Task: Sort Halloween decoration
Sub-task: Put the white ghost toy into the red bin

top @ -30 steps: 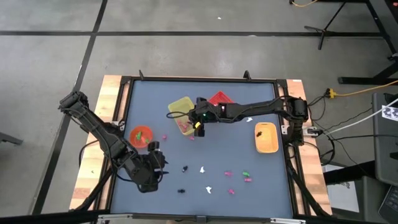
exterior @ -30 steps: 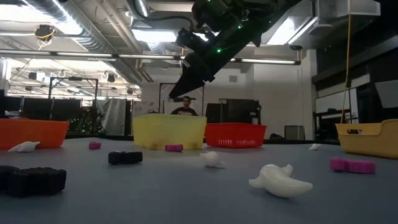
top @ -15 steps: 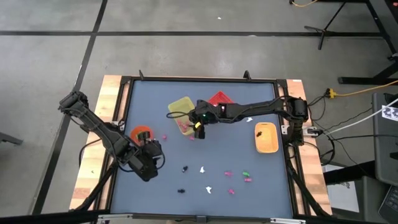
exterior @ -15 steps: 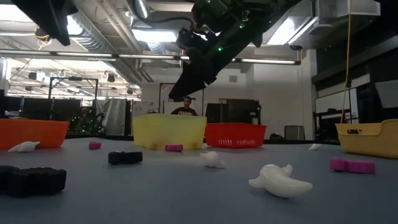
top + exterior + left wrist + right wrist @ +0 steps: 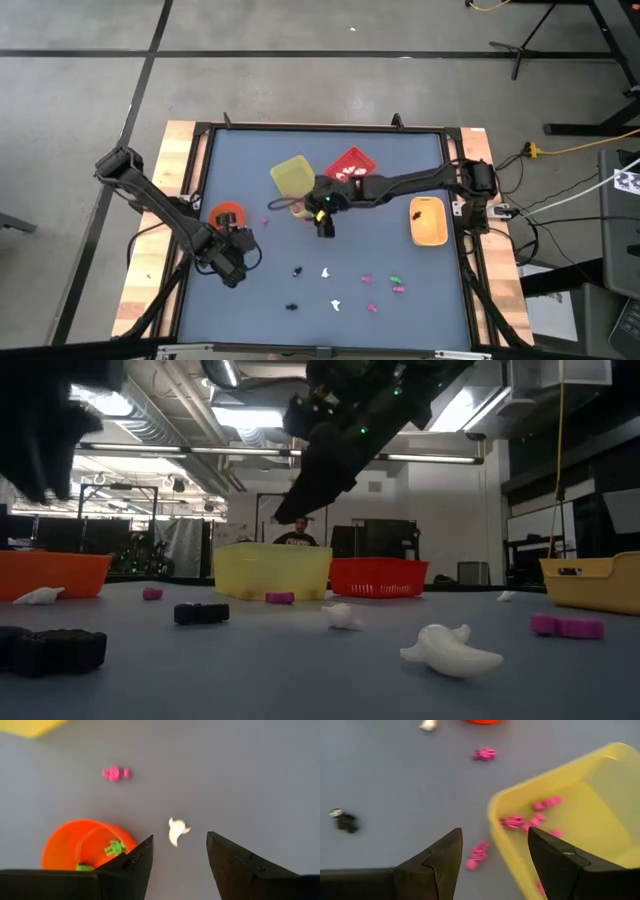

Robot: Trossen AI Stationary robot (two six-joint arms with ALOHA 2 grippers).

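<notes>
Sorting is under way, and a pick-up is judged to be the step in hand. Nearest the front edge, loose trinkets (image 5: 368, 293) in white, pink, green and black lie scattered on the table (image 5: 400, 160). The left gripper (image 5: 236, 262) is held with jaws apart and empty beside the orange bowl (image 5: 226, 214), where green pieces (image 5: 115, 848) lie; a white ghost (image 5: 177, 830) sits just ahead, so a descent over it is called for. Farther back, the right gripper (image 5: 323, 222), also parted and empty, hangs by the yellow bin (image 5: 580, 815) of pink pieces (image 5: 511, 821), above a pink trinket (image 5: 478, 853) outside the wall. Since the earlier frame, the left arm has swung toward the bowl and the right gripper has drawn off the bin.
</notes>
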